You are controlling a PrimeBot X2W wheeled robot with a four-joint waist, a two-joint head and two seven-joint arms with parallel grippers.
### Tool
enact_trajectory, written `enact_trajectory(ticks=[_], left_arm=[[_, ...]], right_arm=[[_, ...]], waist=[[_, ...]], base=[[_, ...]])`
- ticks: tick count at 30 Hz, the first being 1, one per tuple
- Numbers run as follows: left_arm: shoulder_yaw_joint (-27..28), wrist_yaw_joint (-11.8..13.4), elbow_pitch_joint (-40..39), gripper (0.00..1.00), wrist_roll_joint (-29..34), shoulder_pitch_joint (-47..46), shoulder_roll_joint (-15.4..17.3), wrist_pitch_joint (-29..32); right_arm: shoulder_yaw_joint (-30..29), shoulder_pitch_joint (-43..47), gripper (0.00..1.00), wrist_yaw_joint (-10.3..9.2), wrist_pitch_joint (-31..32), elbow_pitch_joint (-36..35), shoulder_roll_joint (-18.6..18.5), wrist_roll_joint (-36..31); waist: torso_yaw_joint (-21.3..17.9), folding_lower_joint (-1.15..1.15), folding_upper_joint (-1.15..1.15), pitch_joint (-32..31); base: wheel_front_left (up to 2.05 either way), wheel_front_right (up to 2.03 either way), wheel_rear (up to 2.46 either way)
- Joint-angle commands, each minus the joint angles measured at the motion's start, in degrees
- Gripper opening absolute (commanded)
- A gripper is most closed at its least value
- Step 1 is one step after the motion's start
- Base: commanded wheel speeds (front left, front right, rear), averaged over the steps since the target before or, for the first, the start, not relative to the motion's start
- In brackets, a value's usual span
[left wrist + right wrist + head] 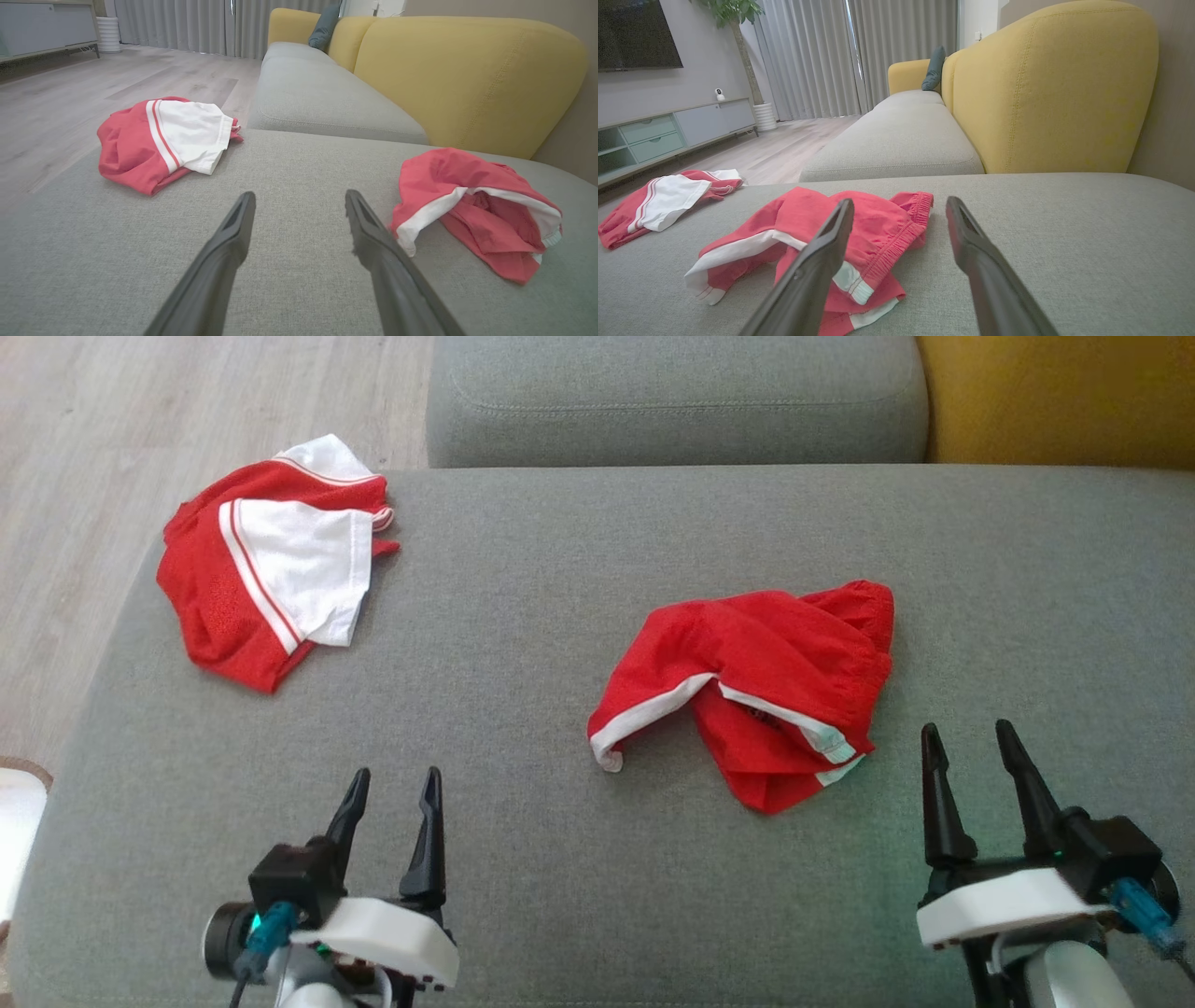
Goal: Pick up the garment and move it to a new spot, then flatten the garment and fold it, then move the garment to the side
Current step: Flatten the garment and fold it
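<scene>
red jersey (pixel 271 560) well ahead of left claw (pixel 397 772), farther from right claw (pixel 966 726), both spread wide, empty

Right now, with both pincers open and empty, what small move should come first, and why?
Probably reach the left pincer forward and leftward toward the bunched jersey. It lies at the far left corner of the grey cushion, on that arm's side, and the pincer is open and empty. The red shorts near the right pincer have no white sleeves, so leave them.
</scene>
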Motion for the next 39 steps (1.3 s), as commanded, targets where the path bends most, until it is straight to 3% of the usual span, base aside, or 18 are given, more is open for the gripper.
enact_trajectory(ticks=[1, 12, 25, 39], left_arm=[[2.3, -0.4, -1.4, 1.0, 0.6, -1.9, -0.3, -0.7], [2.3, -1.7, -1.0, 1.0, 2.2, -3.5, -1.3, -0.7], [-5.4, -4.6, 8.7, 1.0, 3.9, -10.8, -1.9, -0.7], [-6.6, -4.0, 19.1, 1.0, 1.8, -19.4, -2.0, -0.7]], right_arm=[[1.3, -1.4, 1.0, 0.43, -0.6, -1.7, -0.3, 0.3], [1.3, -3.2, 1.0, 0.43, -0.6, -2.7, -0.3, 0.0], [3.1, -6.4, 1.0, 0.43, -0.6, -3.9, -0.3, 0.5], [4.6, -9.2, 1.0, 0.43, -0.6, -5.6, -0.3, 2.1]], waist=[[0.0, 0.0, 0.0, 0.0], [-1.4, 0.0, 0.0, 2.6], [-7.4, 0.0, 0.0, 7.8], [-13.7, 0.0, 0.0, 13.6]], base=[[0.0, 0.0, 0.0], [0.0, 0.0, 0.0], [0.0, 0.0, 0.0], [0.0, 0.0, 0.0]])
